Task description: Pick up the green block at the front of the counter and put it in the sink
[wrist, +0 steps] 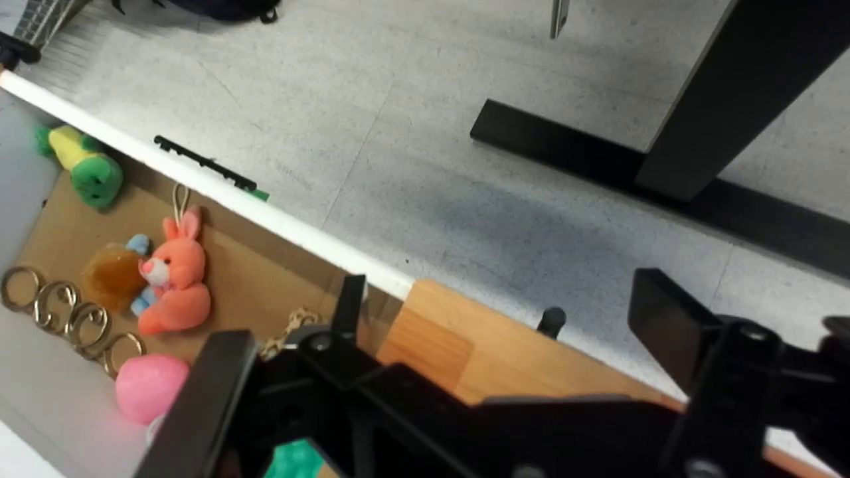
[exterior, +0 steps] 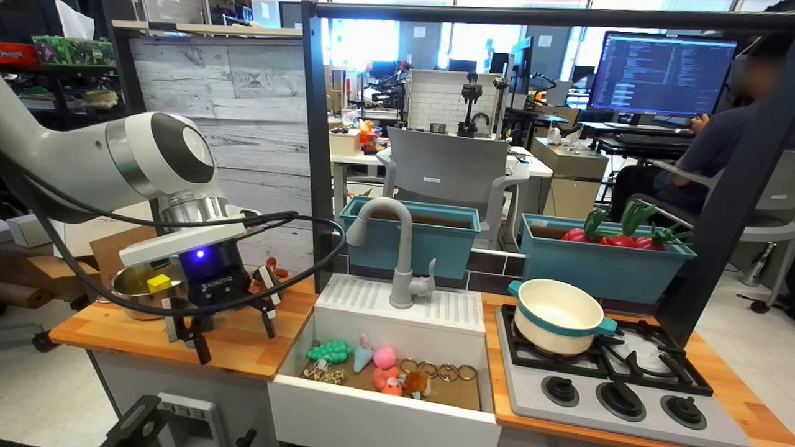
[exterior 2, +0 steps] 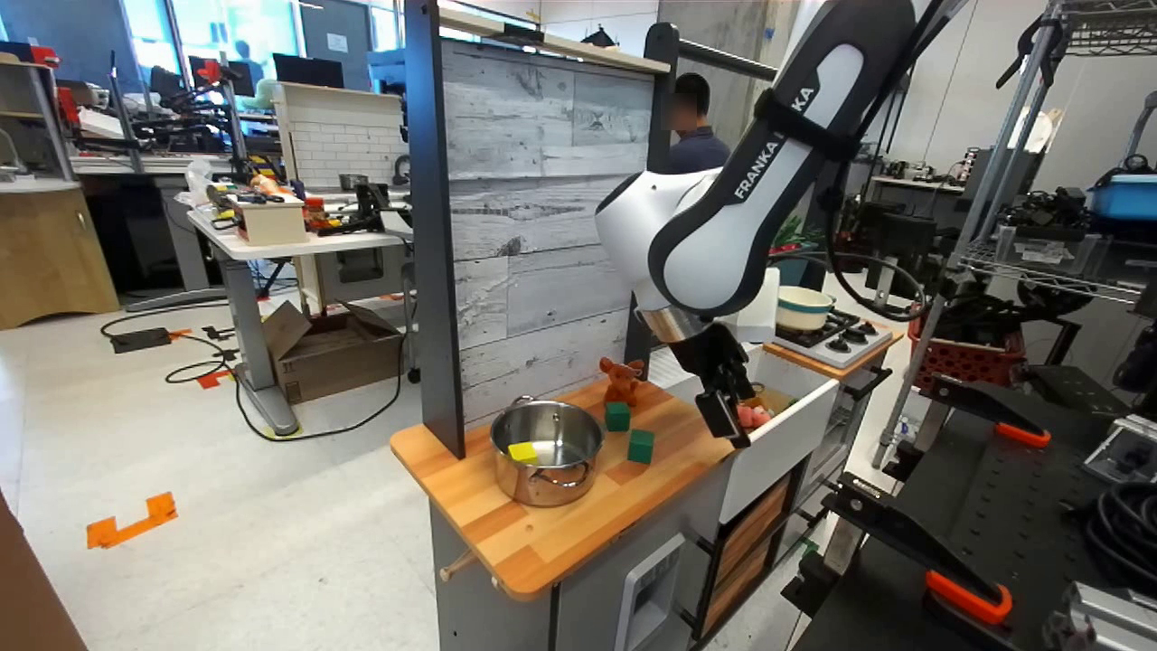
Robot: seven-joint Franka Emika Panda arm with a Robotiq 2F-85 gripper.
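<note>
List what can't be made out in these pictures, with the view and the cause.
Front green block and rear green block: missing from an exterior view, apparently behind the gripper.
Most of the inside of the sink: in an exterior view, behind its front wall.
Bumpy green toy: wrist view, covered by the gripper, cut by the bottom edge.
Green patch beyond the sink: wrist view, too small to identify.

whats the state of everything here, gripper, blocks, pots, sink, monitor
gripper: open, empty
front green block: on counter, ungripped
back green block: on counter, ungripped
yellow block: in metal pot
metal pot: uncovered
cream pot: uncovered, on stove
sink: holding toys
monitor: lit
</note>
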